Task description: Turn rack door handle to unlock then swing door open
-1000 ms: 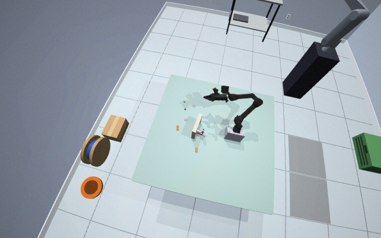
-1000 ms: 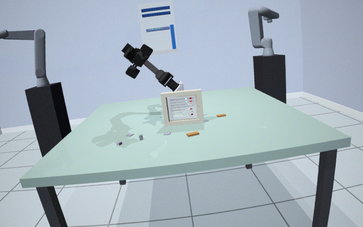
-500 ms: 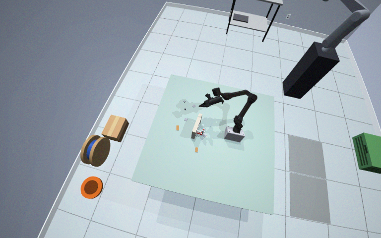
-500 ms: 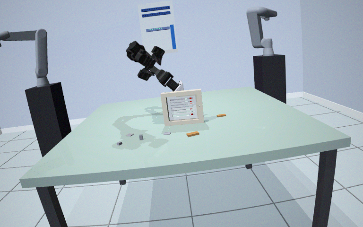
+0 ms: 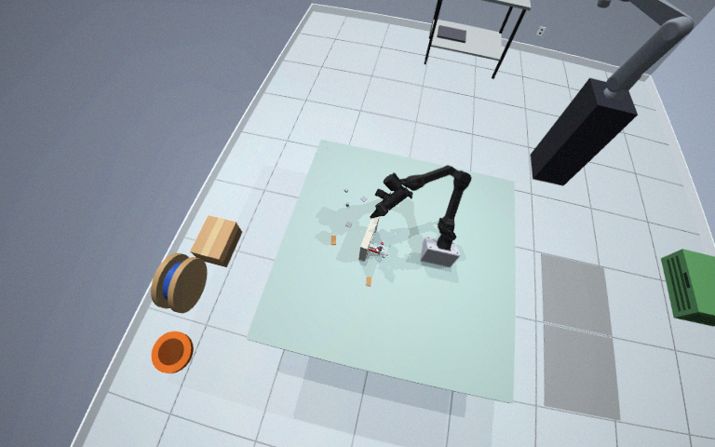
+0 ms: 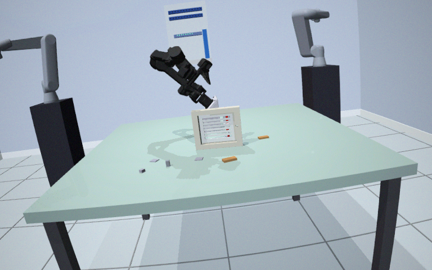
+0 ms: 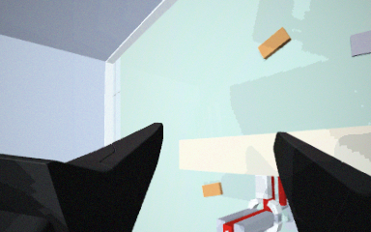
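Observation:
The cream rack frame (image 5: 369,237) (image 6: 194,130) (image 7: 221,155) stands upright on the table (image 5: 406,331) (image 6: 295,160). In the exterior view its window shows several pale bars with red marks. Red and white parts (image 5: 375,250) (image 7: 252,219) stick out on its robot-facing side; I cannot tell for sure which is the door's handle. A small knob (image 6: 237,126) shows on the frame's right side. My gripper (image 5: 373,215) (image 6: 208,82) (image 7: 218,135) is open and empty, above the frame. In the wrist view the right finger hides part of the frame and red parts.
An orange block (image 5: 333,240) (image 6: 229,159) (image 7: 274,43) lies beyond the frame. Another orange block (image 5: 369,281) (image 6: 263,137) (image 7: 212,189) lies past its end. Small grey pieces, among them a flat one (image 5: 348,224) (image 6: 198,158) (image 7: 364,43), lie on the side away from the arm base.

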